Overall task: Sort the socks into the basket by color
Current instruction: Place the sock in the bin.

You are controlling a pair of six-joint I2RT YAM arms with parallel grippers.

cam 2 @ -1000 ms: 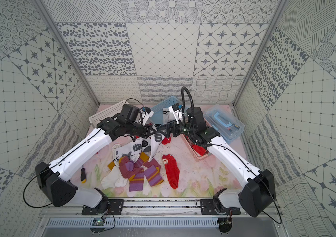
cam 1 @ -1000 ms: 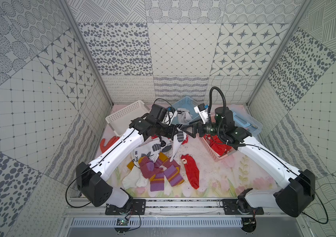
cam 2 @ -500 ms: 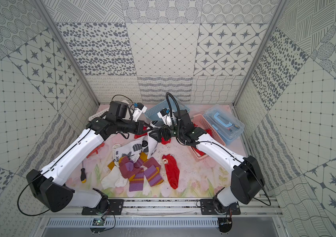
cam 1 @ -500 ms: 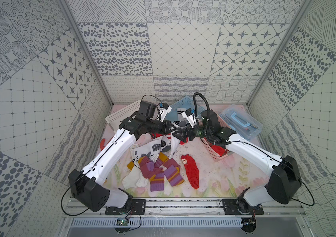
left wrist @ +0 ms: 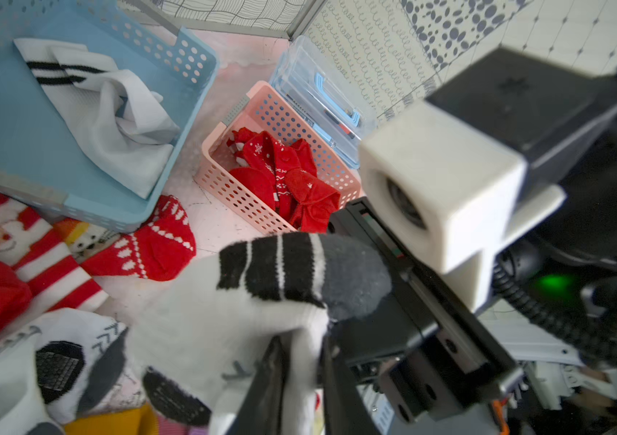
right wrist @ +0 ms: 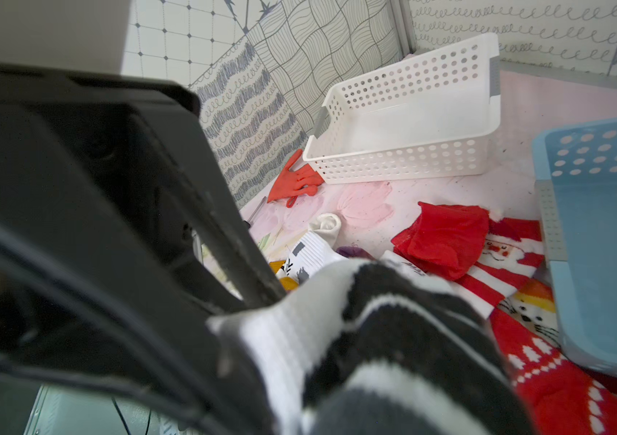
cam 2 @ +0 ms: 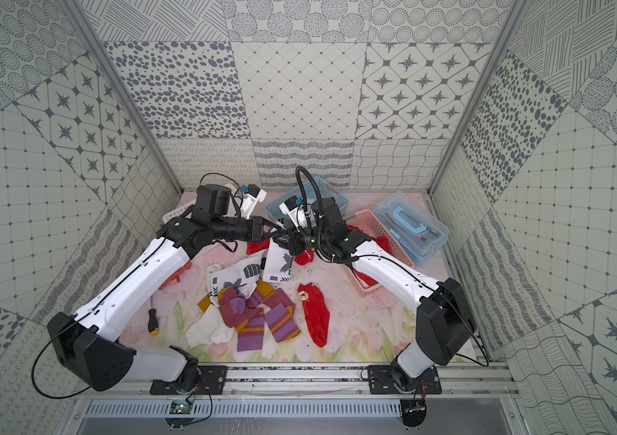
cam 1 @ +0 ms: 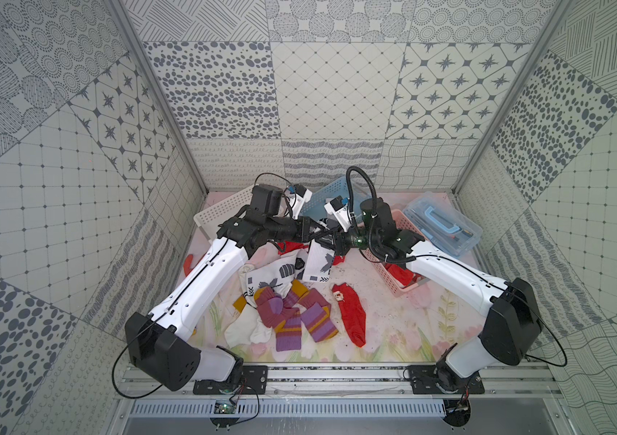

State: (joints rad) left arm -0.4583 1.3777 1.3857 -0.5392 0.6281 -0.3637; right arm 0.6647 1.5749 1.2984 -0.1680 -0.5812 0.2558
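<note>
My right gripper (cam 1: 333, 241) is closed on the striped end of the white sock (cam 1: 320, 263). The sock hangs between my two arms, above the pile and in front of the blue basket (left wrist: 194, 64). My left gripper (cam 1: 316, 234) meets it tip to tip. Its fingers (left wrist: 265, 395) stand a little apart with cloth between them, and I cannot tell whether they pinch it.

If both grippers hold and I draw them apart, the knit stretches or jerks free. If my right bite has only an edge, the sock drops among the red ones below. The dangling cuff could catch the basket's rim.

The left wrist view shows what my arms hide from above: a white sock in the blue basket and red ones in the pink basket (left wrist: 239, 203). The right wrist view shows the white basket (right wrist: 412, 165) holding no sock, with an orange glove (right wrist: 295, 180) beside it. Only the top views show how low the sock hangs.
</note>
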